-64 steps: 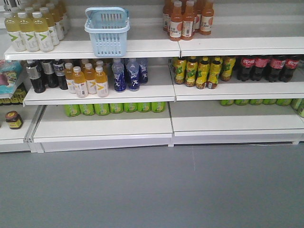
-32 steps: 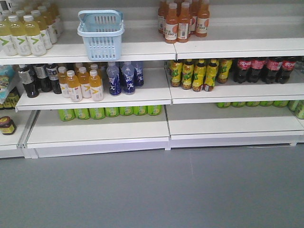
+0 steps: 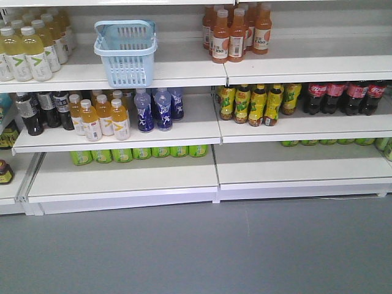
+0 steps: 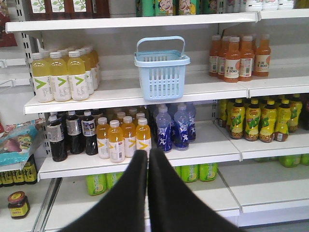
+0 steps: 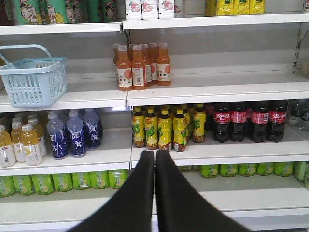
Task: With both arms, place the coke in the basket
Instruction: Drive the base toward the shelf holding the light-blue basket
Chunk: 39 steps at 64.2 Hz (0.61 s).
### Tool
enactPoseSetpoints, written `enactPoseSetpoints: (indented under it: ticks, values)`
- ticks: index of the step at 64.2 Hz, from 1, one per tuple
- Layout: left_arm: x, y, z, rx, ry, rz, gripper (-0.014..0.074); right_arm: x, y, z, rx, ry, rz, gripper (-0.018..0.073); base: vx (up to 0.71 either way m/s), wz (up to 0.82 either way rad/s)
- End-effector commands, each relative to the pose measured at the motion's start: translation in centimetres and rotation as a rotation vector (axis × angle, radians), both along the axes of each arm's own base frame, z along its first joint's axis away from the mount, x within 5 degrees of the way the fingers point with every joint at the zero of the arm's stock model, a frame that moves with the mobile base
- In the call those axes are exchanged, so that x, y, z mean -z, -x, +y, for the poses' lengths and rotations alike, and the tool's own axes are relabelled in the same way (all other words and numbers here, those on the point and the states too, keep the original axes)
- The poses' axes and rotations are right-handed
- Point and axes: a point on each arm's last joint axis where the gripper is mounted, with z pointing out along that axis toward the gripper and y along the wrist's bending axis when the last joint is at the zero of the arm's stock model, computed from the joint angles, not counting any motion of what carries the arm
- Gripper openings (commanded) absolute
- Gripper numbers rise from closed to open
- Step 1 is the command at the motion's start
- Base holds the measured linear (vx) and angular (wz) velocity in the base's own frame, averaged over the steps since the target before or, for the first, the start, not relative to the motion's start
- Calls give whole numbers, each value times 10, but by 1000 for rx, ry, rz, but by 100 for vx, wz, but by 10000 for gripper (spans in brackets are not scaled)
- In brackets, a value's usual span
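On the top shelf (image 3: pixel 184 66), left to right: logged pale-yellow drink bottles (image 3: pixel 27 52), then the light blue basket (image 3: pixel 125 58) standing upright near the front edge, then orange juice bottles (image 3: pixel 229 33) well apart to its right. Looked into the basket from the front view: only its own slotted walls seen inside. Handle (image 4: pixel 160 43) raised in both wrist views.

One shelf down, same order: dark bottles with white caps (image 3: pixel 40 110), orange-yellow bottles (image 3: pixel 101 119), blue bottles (image 3: pixel 156 109) below the basket, yellow-green labelled bottles (image 3: pixel 254 104), cola bottles with red labels (image 3: pixel 343 97). Lower still, a row of green cans (image 3: pixel 138 152) tucked under the middle shelf. Place of the coke can: cannot tell from any view.

Checked left gripper (image 4: pixel 148 153): fingers clenched tip to tip, grasping nothing, tips just under the orange-yellow bottles in frame. Checked right gripper (image 5: pixel 155 154): likewise pressed together with nothing held, tips just under the yellow-green bottles.

View differences:
- Left wrist: green cartoon-printed drinks (image 4: pixel 169 7) on a higher shelf, as in the right wrist view. A teal snack bag (image 4: pixel 19 145) and small jar (image 4: pixel 18 204) shown whole, but cropped at the front view's left edge.
- Right wrist: four cola bottles countable, as in the front view. White bottles with peach pictures (image 5: pixel 149 8) and yellow packs (image 5: pixel 234 6) higher up.
- Front view alone: grey floor (image 3: pixel 196 245).
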Motion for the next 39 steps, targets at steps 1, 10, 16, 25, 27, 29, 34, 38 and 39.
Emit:
enactPoseSetpoints:
  ticks: [1, 10, 16, 25, 27, 29, 34, 38, 39]
  values:
    - [-3, 1, 0, 5, 10, -80, -6, -2, 1, 0, 1, 14, -70, -9, 12, -2]
    - [-3, 1, 0, 5, 10, -80, -6, -2, 1, 0, 1, 14, -70, -9, 12, 0]
    - [-3, 1, 0, 5, 10, -80, -6, -2, 1, 0, 1, 14, -70, -9, 12, 1]
    - [-3, 1, 0, 5, 10, -80, -6, -2, 1, 0, 1, 14, -70, -9, 11, 2]
    - [-3, 1, 0, 5, 10, -80, -6, -2, 1, 0, 1, 14, -70, -9, 10, 3]
    - [-3, 1, 0, 5, 10, -80, -6, -2, 1, 0, 1, 14, -70, -9, 10, 3]
    - [-3, 1, 0, 5, 10, -80, -6, -2, 1, 0, 1, 14, -70, -9, 9, 3]
    - [-3, 1, 0, 5, 10, -80, -6, -2, 1, 0, 1, 14, -70, -9, 9, 3]
    - [-3, 1, 0, 5, 10, -80, -6, -2, 1, 0, 1, 14, -70, -9, 9, 3]
